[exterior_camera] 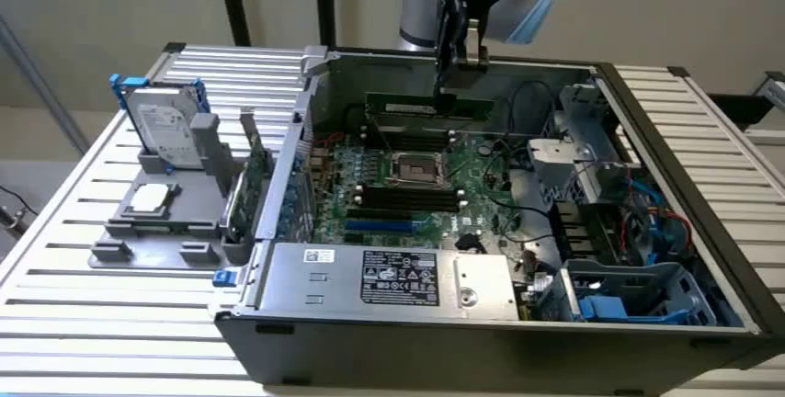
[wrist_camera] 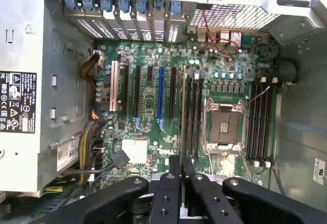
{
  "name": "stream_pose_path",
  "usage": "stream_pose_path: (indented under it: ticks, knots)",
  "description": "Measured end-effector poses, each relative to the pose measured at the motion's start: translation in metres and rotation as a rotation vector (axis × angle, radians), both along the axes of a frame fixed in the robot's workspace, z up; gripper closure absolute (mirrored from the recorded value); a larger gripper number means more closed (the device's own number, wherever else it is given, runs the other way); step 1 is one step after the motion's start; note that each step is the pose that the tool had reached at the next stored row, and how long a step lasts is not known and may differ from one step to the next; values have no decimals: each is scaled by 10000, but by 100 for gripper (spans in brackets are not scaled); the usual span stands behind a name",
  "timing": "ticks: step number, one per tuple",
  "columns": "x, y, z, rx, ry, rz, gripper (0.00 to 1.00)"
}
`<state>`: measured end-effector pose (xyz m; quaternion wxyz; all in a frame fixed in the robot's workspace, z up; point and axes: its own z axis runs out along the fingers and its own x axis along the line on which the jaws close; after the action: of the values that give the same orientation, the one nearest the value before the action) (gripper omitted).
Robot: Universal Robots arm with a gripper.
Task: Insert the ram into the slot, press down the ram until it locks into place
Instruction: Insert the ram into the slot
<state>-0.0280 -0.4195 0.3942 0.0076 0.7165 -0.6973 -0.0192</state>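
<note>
The ram, a long thin green stick with black chips, hangs level in the air over the far part of the motherboard. My gripper comes straight down from above and is shut on the ram's top edge. In the wrist view the black fingers stand close together, the gripper pointing at the board. Black memory slots lie in parallel on one side of the CPU socket, with another group on the other side. The exterior view shows the nearer slots well below the ram.
The open case has tall metal walls. Inside are the CPU socket, a blue slot, the power supply and a drive cage. At the exterior view's left, a grey fixture holds a hard drive and an expansion card.
</note>
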Motion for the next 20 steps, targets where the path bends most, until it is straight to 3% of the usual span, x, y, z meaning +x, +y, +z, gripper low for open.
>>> stream_pose_path:
  ticks: [13,20]
  knots:
    - [0,1,0,-6,1,0,87]
    - [2,43,-116,-22,0,0,87]
